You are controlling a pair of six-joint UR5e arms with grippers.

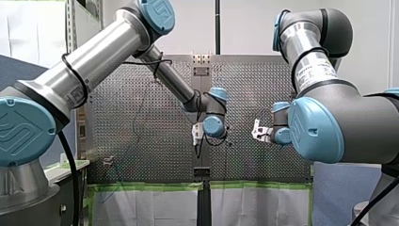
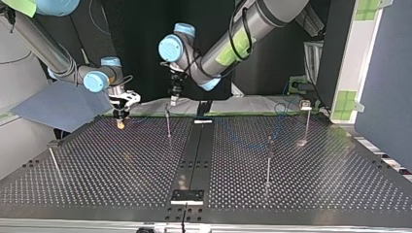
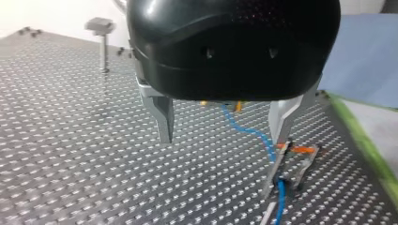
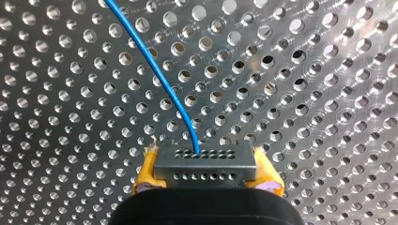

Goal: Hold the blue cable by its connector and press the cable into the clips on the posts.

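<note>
Closest in the right wrist view is the grey connector point(image 4: 205, 164), a small block with rows of holes. My right gripper point(image 4: 206, 172) pinches it between yellow pads, raised in front of the upright perforated panel point(image 4: 305, 93). The blue cable point(image 4: 155, 65) is thin and limp, and it leaves the middle of the connector in a soft curve, lying close over the panel. In the left wrist view my left gripper point(image 3: 222, 139) hangs with its metal fingers spread and nothing between them. One finger is just beside a slim post point(image 3: 287, 171) that carries an orange clip point(image 3: 300, 150). The cable snakes past that finger to the post's head, but I cannot tell whether it is seated in the clip. The holding step looks done, and the job now appears to be at the pressing stage at this later post. The next move likely needs the connector end kept lightly taut while the free gripper pushes the cable down into the clip. Three other posts point(image 2: 268, 160) stand well apart across the panel, the cable apparently already running to two of them.
</note>
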